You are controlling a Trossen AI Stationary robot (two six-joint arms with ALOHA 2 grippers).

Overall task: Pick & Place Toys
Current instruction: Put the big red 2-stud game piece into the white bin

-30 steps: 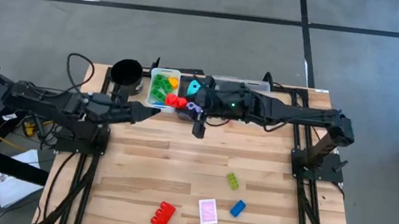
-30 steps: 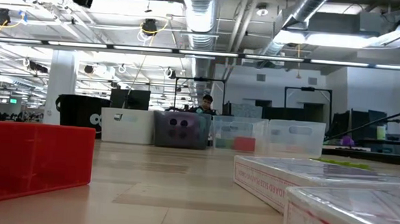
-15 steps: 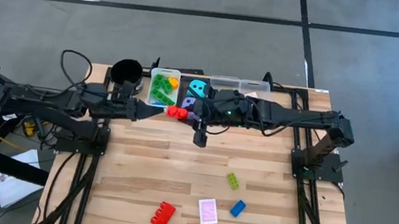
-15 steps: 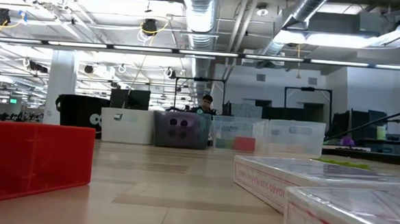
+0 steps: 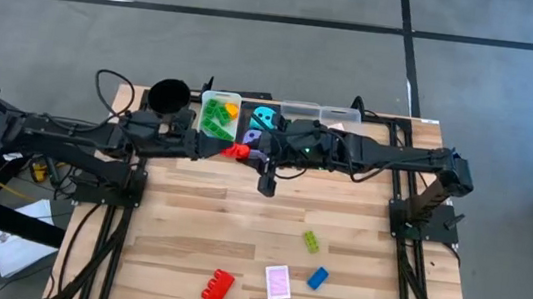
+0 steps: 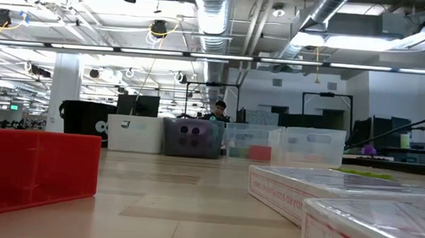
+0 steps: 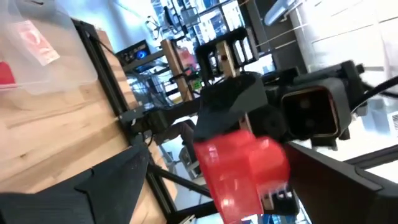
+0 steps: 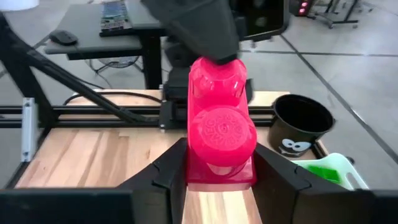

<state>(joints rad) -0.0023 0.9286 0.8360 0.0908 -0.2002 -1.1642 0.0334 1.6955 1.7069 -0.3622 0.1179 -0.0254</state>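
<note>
2 claws meet at 12 o'clock high above the tabletop (image 5: 239, 217), by the bins (image 5: 218, 114). Right claw (image 8: 217, 168) is clamped on a red brick (image 8: 219, 134); left claw (image 5: 221, 148) touches that brick's other end, grip state cannot tell. Another red brick (image 5: 217, 287), green brick (image 5: 310, 241), blue brick (image 5: 317, 277) and 2 cards (image 5: 278, 282) lie toward 6 o'clock.

Toys scattered, one red brick (image 5: 237, 150) held aloft.
You see a bigger red brick (image 5: 217, 287), two cards (image 5: 278, 282), green brick (image 5: 310, 241), blue brick (image 5: 317, 277) lying near the front edge.
</note>
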